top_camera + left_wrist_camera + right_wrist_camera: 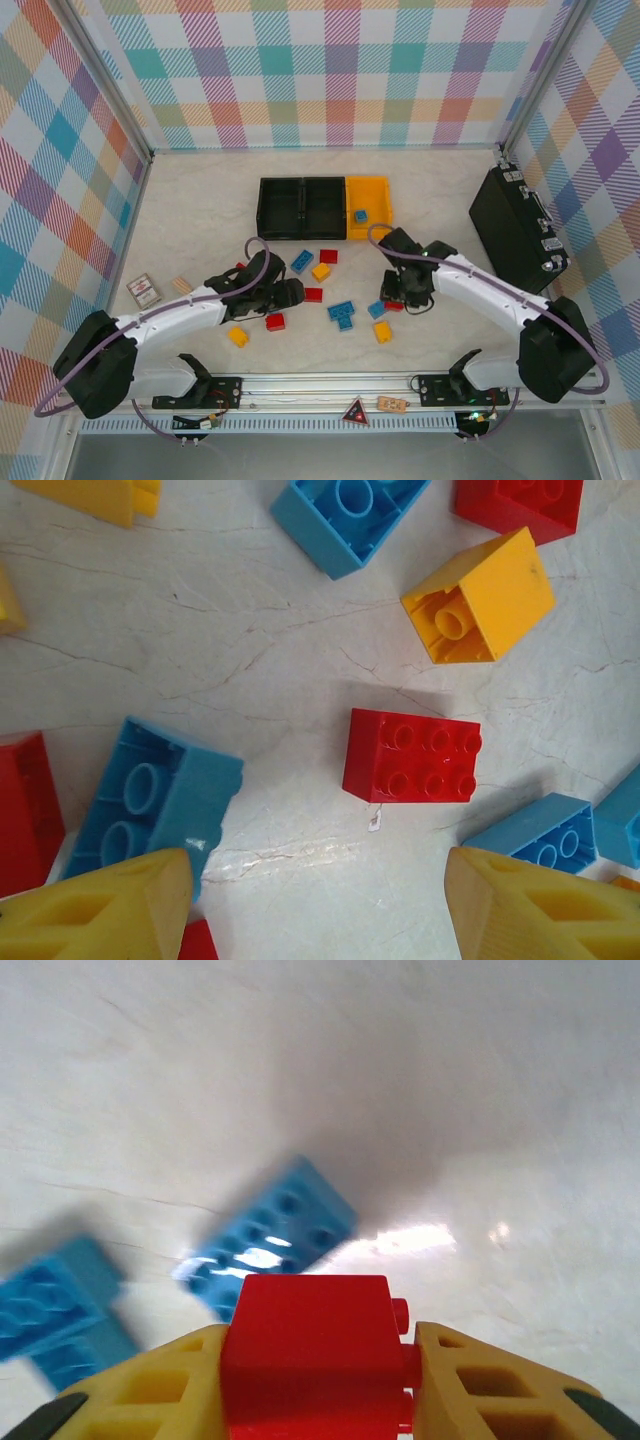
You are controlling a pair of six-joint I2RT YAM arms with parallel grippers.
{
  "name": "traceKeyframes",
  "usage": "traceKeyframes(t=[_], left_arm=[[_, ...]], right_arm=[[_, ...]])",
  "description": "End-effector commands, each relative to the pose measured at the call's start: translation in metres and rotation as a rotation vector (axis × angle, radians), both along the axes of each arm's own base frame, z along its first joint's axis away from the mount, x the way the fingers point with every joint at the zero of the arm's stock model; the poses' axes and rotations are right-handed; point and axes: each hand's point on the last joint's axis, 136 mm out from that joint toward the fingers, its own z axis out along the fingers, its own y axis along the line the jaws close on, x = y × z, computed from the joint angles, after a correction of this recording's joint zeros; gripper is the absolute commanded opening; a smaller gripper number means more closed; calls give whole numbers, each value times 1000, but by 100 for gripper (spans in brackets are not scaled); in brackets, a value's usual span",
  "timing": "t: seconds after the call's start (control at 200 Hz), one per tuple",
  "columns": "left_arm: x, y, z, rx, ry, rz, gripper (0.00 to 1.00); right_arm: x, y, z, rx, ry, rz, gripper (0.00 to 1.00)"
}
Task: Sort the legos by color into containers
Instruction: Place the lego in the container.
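Right wrist: right gripper (pixel 318 1360) clamps red brick (pixel 305 1345); left gripper (pixel 315 890) wide, second red brick (pixel 412 755) ahead of its fingers (pixel 100 905); one blue brick (pixel 360 215) in yellow bin (pixel 370 181), rest loose.

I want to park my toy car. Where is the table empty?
Bare table lies left of the black bins, beyond the cards, and between the yellow bin and the black case. The strip behind the bins is free too. The middle, in front of the bins, is crowded with bricks.
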Motion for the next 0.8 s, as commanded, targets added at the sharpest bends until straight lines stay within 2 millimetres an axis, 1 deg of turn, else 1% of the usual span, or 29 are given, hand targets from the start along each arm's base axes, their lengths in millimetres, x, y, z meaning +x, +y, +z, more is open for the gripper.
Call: traceKeyframes(t=[0.0, 0.24, 0.33, 0.405, 0.555, 0.66, 0.695, 0.795], left_arm=[[-5, 14, 3, 28, -14, 43, 68], [-9, 32, 18, 39, -59, 94, 67], [-10, 36, 21, 40, -68, 109, 68], [-11, 39, 22, 43, -72, 119, 68], [-13, 43, 25, 47, -75, 125, 68], [-15, 46, 26, 53, -76, 130, 68], [-15, 47, 26, 53, -78, 132, 68], [-17, 51, 25, 63, -79, 137, 68]], right_arm=[[26, 22, 15, 19, -50, 63, 31], [84, 73, 49, 75, -148, 134, 31], [104, 90, 53, 84, -166, 151, 31], [119, 105, 51, 93, -165, 166, 31], [148, 128, 45, 83, -165, 185, 31], [167, 137, 38, 52, -167, 188, 31], [172, 139, 32, 37, -160, 188, 31], [187, 147, 24, 15, -156, 185, 32]])
